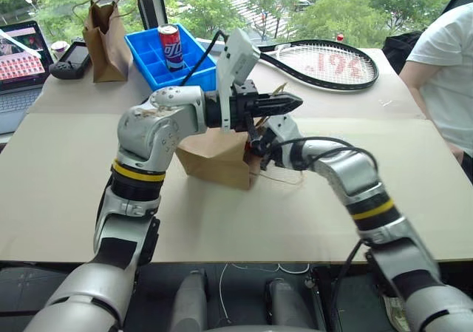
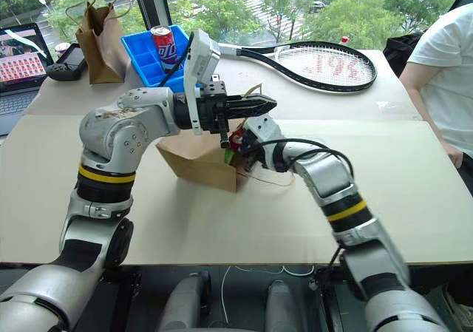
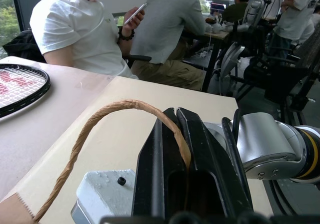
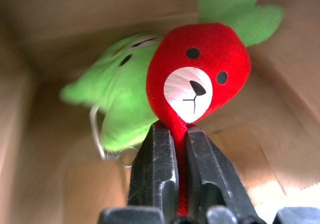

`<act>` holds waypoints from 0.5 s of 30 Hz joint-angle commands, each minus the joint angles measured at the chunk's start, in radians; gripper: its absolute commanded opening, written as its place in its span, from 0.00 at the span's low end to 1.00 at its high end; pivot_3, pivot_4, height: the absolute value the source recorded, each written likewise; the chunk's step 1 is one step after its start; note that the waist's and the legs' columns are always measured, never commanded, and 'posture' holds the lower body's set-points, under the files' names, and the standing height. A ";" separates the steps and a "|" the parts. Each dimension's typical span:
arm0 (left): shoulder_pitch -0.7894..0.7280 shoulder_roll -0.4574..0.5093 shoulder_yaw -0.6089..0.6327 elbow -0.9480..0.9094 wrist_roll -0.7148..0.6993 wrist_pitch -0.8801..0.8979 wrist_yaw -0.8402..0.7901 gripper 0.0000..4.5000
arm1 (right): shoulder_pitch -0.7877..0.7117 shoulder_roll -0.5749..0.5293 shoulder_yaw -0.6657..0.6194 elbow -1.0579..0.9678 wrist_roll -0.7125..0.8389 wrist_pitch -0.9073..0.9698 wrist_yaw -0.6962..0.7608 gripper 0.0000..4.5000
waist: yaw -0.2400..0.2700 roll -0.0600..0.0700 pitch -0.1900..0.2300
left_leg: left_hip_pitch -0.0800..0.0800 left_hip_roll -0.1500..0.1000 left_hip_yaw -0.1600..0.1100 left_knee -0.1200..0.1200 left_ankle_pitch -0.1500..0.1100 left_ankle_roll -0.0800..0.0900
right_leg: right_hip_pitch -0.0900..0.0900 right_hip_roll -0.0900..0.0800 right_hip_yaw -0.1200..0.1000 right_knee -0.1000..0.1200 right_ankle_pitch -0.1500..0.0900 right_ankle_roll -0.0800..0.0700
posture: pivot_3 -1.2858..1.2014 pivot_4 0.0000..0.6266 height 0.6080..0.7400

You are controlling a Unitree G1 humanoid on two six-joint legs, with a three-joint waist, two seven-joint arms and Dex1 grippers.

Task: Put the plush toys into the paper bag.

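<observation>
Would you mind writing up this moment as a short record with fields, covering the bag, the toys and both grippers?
paper bag: the paper bag lies on its side on the table, its mouth toward the right arm
left gripper: the left gripper is shut on the bag's cord handle, holding it up
right gripper: the right gripper is shut on the red plush toy, inside the bag
green plush toy: the green plush toy lies inside the bag, beside the red one

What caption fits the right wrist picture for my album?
Right gripper pinching the red plush toy inside the paper bag, beside the green plush toy.
</observation>
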 commanded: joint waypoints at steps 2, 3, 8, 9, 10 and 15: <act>-0.003 0.009 0.028 -0.050 -0.027 0.005 0.021 0.00 | 0.041 0.064 -0.133 -0.025 0.062 0.003 -0.049 0.46 | -0.001 0.000 0.000 | 0.000 0.000 0.000 0.000 0.000 0.000 | 0.000 0.000 0.000 0.000 0.000 0.000 | 0.52 0.24 1.00; -0.001 0.010 0.029 -0.052 -0.029 0.006 0.024 0.00 | 0.057 0.078 -0.153 -0.038 0.082 0.019 -0.055 0.54 | -0.002 0.000 0.000 | 0.000 0.000 0.000 0.000 0.000 -0.001 | 0.000 0.000 0.000 0.001 0.000 0.000 | 0.52 0.24 1.00; 0.004 0.018 0.022 -0.047 -0.029 -0.001 0.024 0.00 | 0.128 0.091 -0.176 -0.123 0.121 0.086 -0.062 0.93 | -0.004 0.000 0.000 | 0.001 0.000 0.000 0.000 0.000 -0.001 | 0.000 0.000 0.000 0.002 0.000 0.000 | 0.52 0.24 1.00; 0.003 0.019 0.019 -0.044 -0.026 -0.004 0.022 0.00 | 0.139 0.086 -0.179 -0.140 0.124 0.098 -0.065 0.99 | -0.005 0.000 0.000 | 0.001 0.000 0.000 0.000 0.000 -0.001 | -0.001 0.000 0.000 0.003 0.000 0.000 | 0.52 0.24 1.00; 0.003 0.020 0.016 -0.040 -0.023 -0.008 0.021 0.00 | 0.148 0.078 -0.182 -0.155 0.125 0.108 -0.067 0.99 | -0.005 0.000 0.000 | 0.001 0.000 0.000 0.000 0.000 -0.001 | -0.001 0.000 0.000 0.003 0.000 0.000 | 0.52 0.24 1.00; 0.004 0.018 0.006 -0.034 -0.017 -0.017 0.015 0.00 | 0.203 0.002 -0.225 -0.246 0.158 0.167 -0.053 0.99 | -0.001 0.000 0.000 | 0.001 0.000 0.000 0.000 0.000 -0.001 | 0.000 0.000 0.000 0.003 0.000 0.000 | 0.52 0.24 1.00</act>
